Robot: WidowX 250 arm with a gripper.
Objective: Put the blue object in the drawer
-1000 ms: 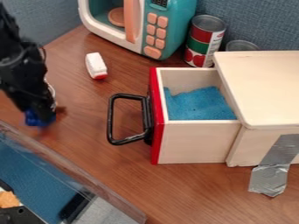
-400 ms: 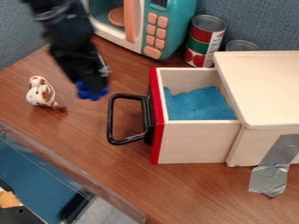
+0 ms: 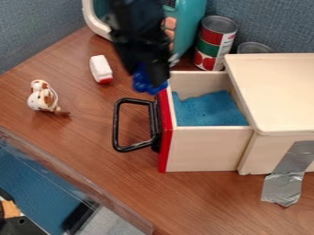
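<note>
The black gripper (image 3: pixel 149 81) hangs near the top left corner of the open drawer, just above its red front. It is shut on a small blue object (image 3: pixel 144 83), which sticks out below and to the left of the fingers. The wooden drawer (image 3: pixel 205 149) stands pulled out to the left, with its black handle (image 3: pixel 115 126) facing left. Inside the drawer lies a blue, rough-surfaced layer (image 3: pixel 211 110).
A teal toy microwave (image 3: pixel 191 23) and a red and green can (image 3: pixel 215 42) stand behind. A white and red piece (image 3: pixel 100 69) and a spotted toy animal (image 3: pixel 43 96) sit on the left. Grey tape (image 3: pixel 285 183) holds the cabinet (image 3: pixel 276 92).
Carrying the blue object, the gripper has moved right and a little up, from the left of the table to the drawer's front. The white and red piece has come back into view.
</note>
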